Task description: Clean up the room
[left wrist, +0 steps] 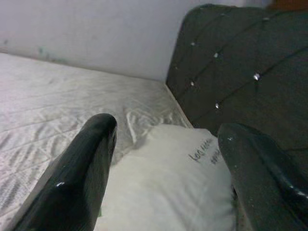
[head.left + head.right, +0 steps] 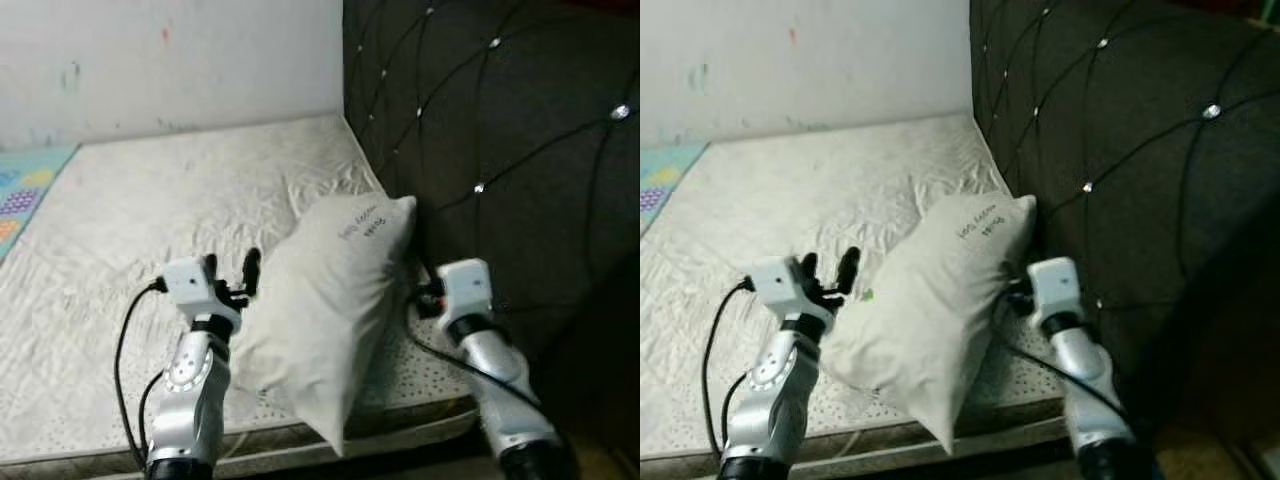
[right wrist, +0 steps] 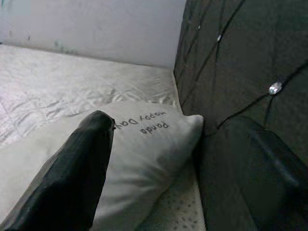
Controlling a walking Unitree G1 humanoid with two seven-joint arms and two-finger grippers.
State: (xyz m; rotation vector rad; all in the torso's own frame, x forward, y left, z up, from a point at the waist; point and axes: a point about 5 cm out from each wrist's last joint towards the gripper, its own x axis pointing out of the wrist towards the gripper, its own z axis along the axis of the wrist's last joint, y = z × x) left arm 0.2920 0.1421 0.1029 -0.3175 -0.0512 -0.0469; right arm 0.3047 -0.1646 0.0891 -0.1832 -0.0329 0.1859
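One white pillow (image 2: 330, 300) with dark lettering lies on a bare mattress (image 2: 150, 220), its long axis running from the mattress's front edge, where one corner overhangs, toward the dark tufted headboard (image 2: 500, 130) that its far end nearly touches. Both grippers flank it with fingers spread apart: the left gripper (image 2: 232, 272) at its left side, the right gripper (image 3: 159, 159) held above the gap between pillow and headboard. Left of the pillow the mattress stretches open to the white wall (image 2: 160, 50).
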